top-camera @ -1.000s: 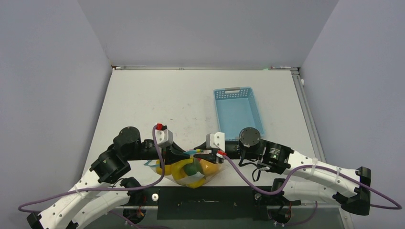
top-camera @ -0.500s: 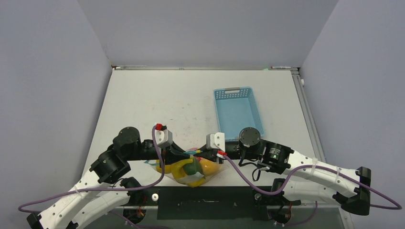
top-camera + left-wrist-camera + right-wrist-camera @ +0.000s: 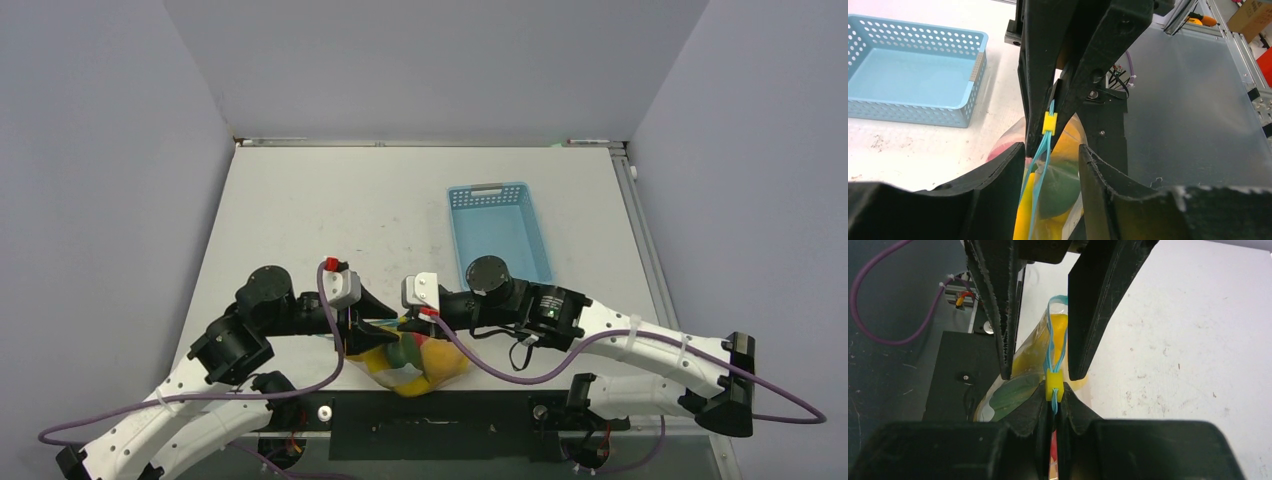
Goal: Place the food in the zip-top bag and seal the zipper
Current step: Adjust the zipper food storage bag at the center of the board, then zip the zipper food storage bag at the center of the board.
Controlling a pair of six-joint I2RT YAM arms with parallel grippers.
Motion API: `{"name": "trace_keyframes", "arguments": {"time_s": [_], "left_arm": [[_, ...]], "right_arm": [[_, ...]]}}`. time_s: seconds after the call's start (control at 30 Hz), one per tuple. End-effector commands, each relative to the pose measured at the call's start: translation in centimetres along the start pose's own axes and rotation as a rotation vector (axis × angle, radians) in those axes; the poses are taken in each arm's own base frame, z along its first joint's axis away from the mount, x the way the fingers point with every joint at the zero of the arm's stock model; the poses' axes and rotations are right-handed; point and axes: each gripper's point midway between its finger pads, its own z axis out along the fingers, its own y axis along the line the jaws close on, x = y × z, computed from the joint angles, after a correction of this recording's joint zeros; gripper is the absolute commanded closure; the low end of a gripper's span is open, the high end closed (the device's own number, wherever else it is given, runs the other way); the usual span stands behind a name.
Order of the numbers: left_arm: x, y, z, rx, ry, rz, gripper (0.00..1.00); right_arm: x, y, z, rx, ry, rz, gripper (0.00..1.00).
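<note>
Closest to me, at the near edge of the table [image 3: 330, 220], the clear bag [image 3: 440, 378] lies with the food [image 3: 432, 357] already inside. I can make out yellow and green pieces through the plastic, and a bit of red low down in the right wrist view. No food shows loose on the table or in the basket, so I judge the loading done and the sealing as the step in hand.

Just above the bag, both arms meet at its mouth. My right gripper [image 3: 1054, 390] has its jaws pinched tight on the yellow slider [image 3: 1049, 122]; that hold makes sense, as the slider is the part that has to be dragged along the strip. My left gripper [image 3: 1051, 149] has its jaws parted, one finger either side of the blue zipper [image 3: 1057, 298] without clamping it. I take it that they stand this way to keep the mouth upright and in line while letting the slider pass between them.

Between the slider and the left gripper the two blue strands bow apart, so that stretch looks unsealed to me. I cannot tell how much is closed behind the slider.

Farther back, the light-blue basket [image 3: 498, 240] sits well apart on the right side, out of the way of both arms.
</note>
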Motion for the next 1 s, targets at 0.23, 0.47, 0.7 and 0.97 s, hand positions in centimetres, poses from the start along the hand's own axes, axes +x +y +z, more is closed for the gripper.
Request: {"name": "trace_keyframes", "arguments": {"time_s": [0.23, 0.47, 0.7, 0.97], "left_arm": [[-1.9, -0.3, 0.0, 0.018, -0.067, 0.041, 0.56], [-2.1, 0.1, 0.1, 0.006, -0.076, 0.034, 0.55], [-2.2, 0.2, 0.2, 0.017, -0.083, 0.023, 0.55], [-2.3, -0.1, 0.3, 0.045, -0.086, 0.010, 0.55]], "right_arm": [[-1.9, -0.8, 0.3, 0.001, -0.014, -0.019, 0.95], [-1.5, -0.6, 0.5, -0.007, -0.011, -0.018, 0.95], [-1.3, -0.5, 0.7, -0.011, -0.011, -0.011, 0.95], [-1.2, -0.6, 1.1, -0.010, -0.013, -0.003, 0.95]]}}
